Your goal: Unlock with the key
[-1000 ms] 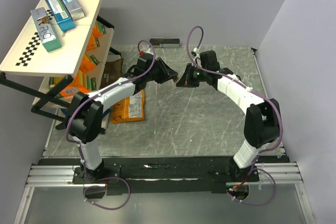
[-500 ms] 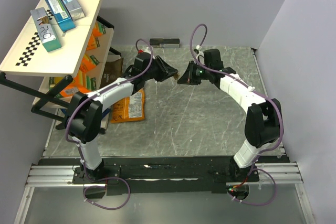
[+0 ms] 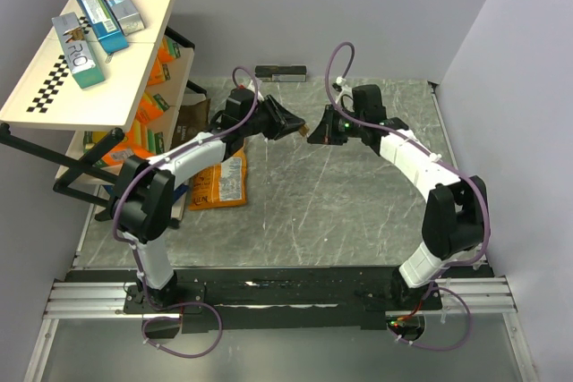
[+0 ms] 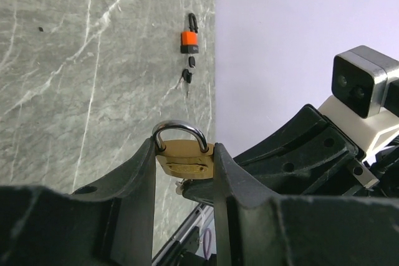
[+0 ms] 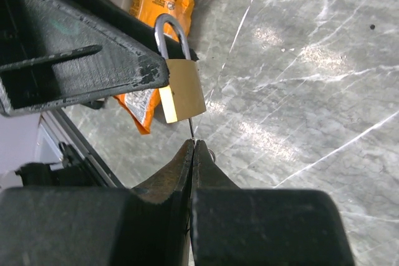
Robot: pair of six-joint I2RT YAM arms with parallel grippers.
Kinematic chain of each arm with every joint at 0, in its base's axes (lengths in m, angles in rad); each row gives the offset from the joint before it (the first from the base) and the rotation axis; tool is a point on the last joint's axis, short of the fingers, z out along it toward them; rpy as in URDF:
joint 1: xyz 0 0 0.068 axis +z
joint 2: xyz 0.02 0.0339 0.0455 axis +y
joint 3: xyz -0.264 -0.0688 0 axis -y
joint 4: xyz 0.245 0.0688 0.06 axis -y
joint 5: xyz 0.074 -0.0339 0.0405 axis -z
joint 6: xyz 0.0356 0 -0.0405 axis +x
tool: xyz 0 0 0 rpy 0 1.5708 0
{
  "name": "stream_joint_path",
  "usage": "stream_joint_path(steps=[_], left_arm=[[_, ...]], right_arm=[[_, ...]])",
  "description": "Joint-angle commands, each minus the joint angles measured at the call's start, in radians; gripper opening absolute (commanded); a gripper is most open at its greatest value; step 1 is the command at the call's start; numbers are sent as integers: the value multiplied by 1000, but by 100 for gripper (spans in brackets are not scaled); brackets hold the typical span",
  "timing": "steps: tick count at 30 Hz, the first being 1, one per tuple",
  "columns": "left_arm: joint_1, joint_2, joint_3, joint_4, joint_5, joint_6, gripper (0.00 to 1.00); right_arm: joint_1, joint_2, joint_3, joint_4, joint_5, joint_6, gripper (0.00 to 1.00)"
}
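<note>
Gripping a small brass padlock [image 4: 182, 164] is the left gripper [image 4: 184, 154]; the right gripper [image 5: 193, 149] pinches a thin metal key [image 5: 190, 129], head hidden, blade toward 12 o'clock.

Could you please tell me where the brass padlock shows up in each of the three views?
Top external: brass padlock just above centre, between the two gripper tips.
Left wrist: lower centre, clamped in the left gripper.
Right wrist: upper left of centre, above the right gripper holding the key.
Shared landmark: the grey marbled table.
</note>
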Motion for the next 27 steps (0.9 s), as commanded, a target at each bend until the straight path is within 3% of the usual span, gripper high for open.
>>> stream_joint_path(steps=[1, 11, 27], left_arm=[[-27, 7, 26, 16, 240, -41, 1], [-22, 63, 83, -34, 317, 5, 1], [-22, 70, 106, -79, 312, 45, 1]], right_arm=[[-42, -37, 10, 142, 56, -103, 0], [-39, -77, 26, 13, 115, -276, 0], [-20, -75, 62, 10, 198, -241, 0]])
